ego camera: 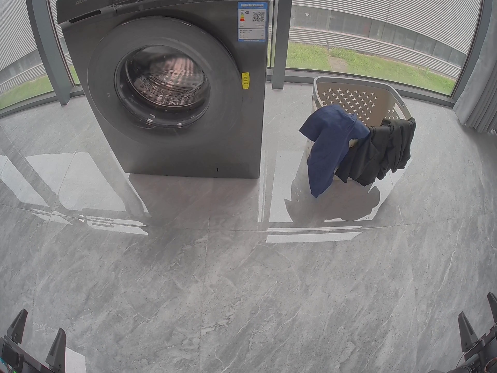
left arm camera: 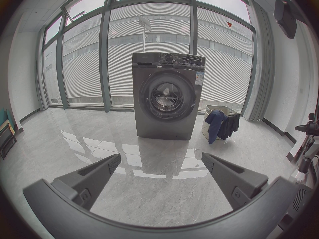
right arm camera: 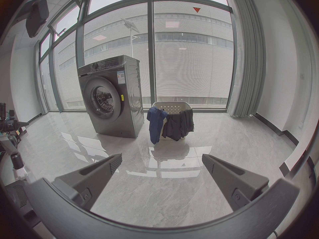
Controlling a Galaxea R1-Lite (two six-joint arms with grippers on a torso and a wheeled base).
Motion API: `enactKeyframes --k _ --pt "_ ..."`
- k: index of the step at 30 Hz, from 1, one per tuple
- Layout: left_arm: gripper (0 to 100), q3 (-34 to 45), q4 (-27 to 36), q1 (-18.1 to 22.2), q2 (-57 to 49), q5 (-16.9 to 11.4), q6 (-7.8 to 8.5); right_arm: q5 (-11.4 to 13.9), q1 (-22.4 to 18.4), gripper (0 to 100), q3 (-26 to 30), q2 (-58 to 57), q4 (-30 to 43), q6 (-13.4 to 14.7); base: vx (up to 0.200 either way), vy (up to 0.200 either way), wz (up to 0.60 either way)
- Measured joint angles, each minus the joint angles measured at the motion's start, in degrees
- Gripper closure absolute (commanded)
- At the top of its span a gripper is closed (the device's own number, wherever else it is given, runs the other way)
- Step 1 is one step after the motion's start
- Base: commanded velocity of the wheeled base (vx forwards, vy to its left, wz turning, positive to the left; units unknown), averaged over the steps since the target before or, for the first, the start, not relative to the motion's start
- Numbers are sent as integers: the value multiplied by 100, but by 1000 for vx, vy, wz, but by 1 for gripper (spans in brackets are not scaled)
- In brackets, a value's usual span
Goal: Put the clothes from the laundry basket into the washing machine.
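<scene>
A grey front-loading washing machine point(ego camera: 171, 73) stands by the window with its round drum opening point(ego camera: 163, 85) facing me. To its right sits a beige laundry basket point(ego camera: 357, 97). A blue garment point(ego camera: 331, 143) and a black garment point(ego camera: 380, 148) hang over the basket's near rim. Both show again as the blue garment point(right arm camera: 154, 123) and the black garment point(right arm camera: 179, 125) in the right wrist view. My left gripper point(left arm camera: 161, 158) is open and holds nothing, far back from the machine. My right gripper point(right arm camera: 161, 160) is open too, well short of the basket.
Glossy grey tile floor point(ego camera: 248, 286) stretches between me and the machine. Tall windows point(left arm camera: 156, 27) line the back wall, with a curtain point(right arm camera: 244, 57) at the right. A low dark object point(left arm camera: 6, 138) stands at the far left wall.
</scene>
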Motion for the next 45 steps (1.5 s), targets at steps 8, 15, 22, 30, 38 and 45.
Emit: enactKeyframes --k 8,15,22,30,38,45 --pt "0 0 0 0 0 5 11 17 1 0 0 0 0 11 0 0 -150" --pt "0 0 0 -2 0 2 11 34 -2 0 0 0 0 16 0 0 -343" --pt "0 0 0 -2 0 0 5 33 -5 0 0 0 0 5 0 -86 0" --pt "0 0 0 -5 0 0 -2 39 -5 0 0 0 0 -6 0 -200 0" --pt "0 0 0 -2 0 0 -4 44 0 0 0 0 0 -6 0 -200 0" --pt "0 0 2 -2 0 0 -2 50 -2 0 0 0 0 -6 0 -143 0"
